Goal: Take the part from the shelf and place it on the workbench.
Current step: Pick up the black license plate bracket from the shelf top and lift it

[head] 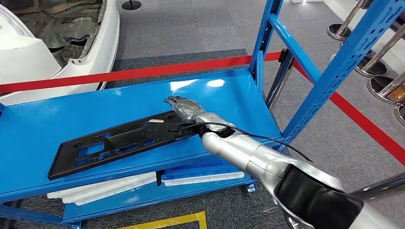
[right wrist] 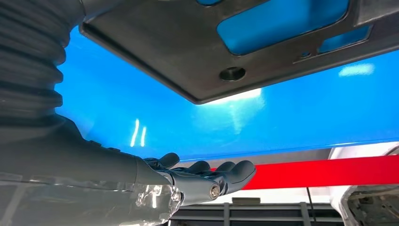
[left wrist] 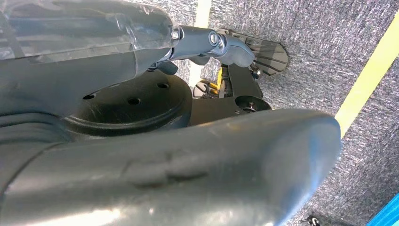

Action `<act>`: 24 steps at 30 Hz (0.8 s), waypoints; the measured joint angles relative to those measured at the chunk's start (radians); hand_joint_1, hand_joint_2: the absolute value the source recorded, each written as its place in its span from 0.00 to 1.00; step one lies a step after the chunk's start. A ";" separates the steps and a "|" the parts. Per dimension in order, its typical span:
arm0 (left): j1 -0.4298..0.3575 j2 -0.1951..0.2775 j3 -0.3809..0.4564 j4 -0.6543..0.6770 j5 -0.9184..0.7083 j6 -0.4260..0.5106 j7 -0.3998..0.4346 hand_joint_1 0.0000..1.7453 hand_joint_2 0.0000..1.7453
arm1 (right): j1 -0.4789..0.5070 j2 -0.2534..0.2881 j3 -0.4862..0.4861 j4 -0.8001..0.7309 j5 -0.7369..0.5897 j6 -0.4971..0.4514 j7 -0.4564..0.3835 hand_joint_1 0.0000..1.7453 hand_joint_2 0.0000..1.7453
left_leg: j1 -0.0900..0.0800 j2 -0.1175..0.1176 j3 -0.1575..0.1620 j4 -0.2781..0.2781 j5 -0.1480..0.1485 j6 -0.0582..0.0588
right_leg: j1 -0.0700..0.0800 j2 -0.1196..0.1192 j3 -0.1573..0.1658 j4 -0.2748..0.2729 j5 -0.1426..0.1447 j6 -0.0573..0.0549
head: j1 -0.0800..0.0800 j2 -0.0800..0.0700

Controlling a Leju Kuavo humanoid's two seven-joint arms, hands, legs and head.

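My right hand hovers with fingers extended and empty at the near end of the long black slotted plastic panel, which lies flat on the blue metal shelf. Risk as I judge it: gripping one end lets the far end sag or drag. My left hand hangs over carpet; whether it is closed I cannot tell.

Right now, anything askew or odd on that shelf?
Yes: the black plastic panel lies diagonally across the blue shelf, not square to its edges. The right hand is at its near end, fingers extended. No damage visible.

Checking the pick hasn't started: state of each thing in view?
black part: lying flat on the shelf, not lifted
right hand: over the part's near end, fingers extended, holding nothing
left hand: hanging over the carpet, holding nothing, fingers unclear
blue shelf: carries the part
red barrier tape: stretched behind the shelf
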 joint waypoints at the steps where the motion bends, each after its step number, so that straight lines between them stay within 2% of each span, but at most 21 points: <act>1: 0.000 0.000 0.000 0.000 0.000 0.000 0.000 0.00 0.00 | 0.000 0.003 0.000 0.004 0.000 -0.001 -0.001 0.00 1.00 | 0.000 0.000 0.000 0.000 0.000 0.000 | 0.000 0.000 0.000 0.000 0.000 0.000 | 0.000 0.000; 24: 0.000 0.000 0.000 0.000 0.004 0.017 -0.002 0.00 0.00 | 0.000 0.036 0.000 0.078 0.013 0.003 -0.025 0.00 1.00 | 0.000 0.000 0.000 0.000 0.000 0.000 | 0.000 0.000 0.000 0.000 0.000 0.000 | 0.000 0.000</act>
